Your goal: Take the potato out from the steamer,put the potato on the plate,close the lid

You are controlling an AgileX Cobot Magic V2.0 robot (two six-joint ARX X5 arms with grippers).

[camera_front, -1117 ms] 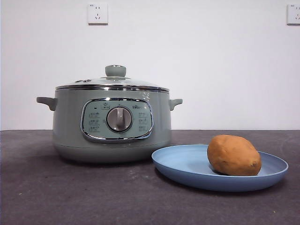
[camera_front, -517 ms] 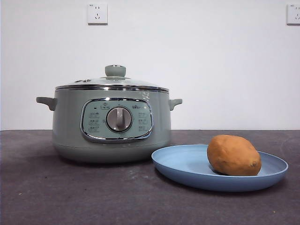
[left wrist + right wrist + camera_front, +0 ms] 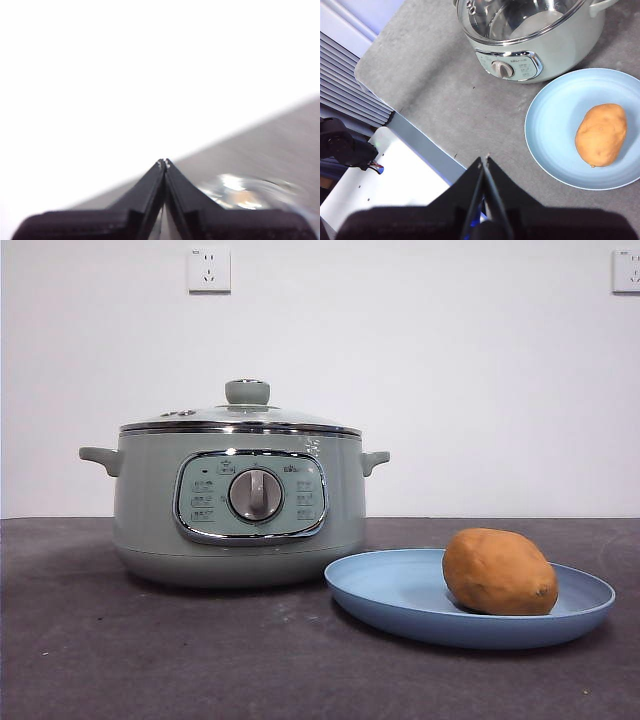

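The orange-brown potato [image 3: 499, 571] lies on the light-blue plate [image 3: 400, 592], to the right of the sage-green steamer [image 3: 150, 510]. The glass lid [image 3: 246, 410] with its green knob sits closed on the steamer. The right wrist view shows the steamer [image 3: 570, 37], plate [image 3: 550, 120] and potato [image 3: 601, 134] from high above. My right gripper [image 3: 484, 160] is shut and empty, well above the table's edge. My left gripper [image 3: 163, 162] is shut and empty, high up; the lid shows as a blurred glint [image 3: 245, 192] below it. Neither gripper shows in the front view.
The dark grey table [image 3: 150, 660] ends at a front edge [image 3: 427, 145] with a white base and cables beyond it. Two wall sockets [image 3: 208, 269] are on the white back wall.
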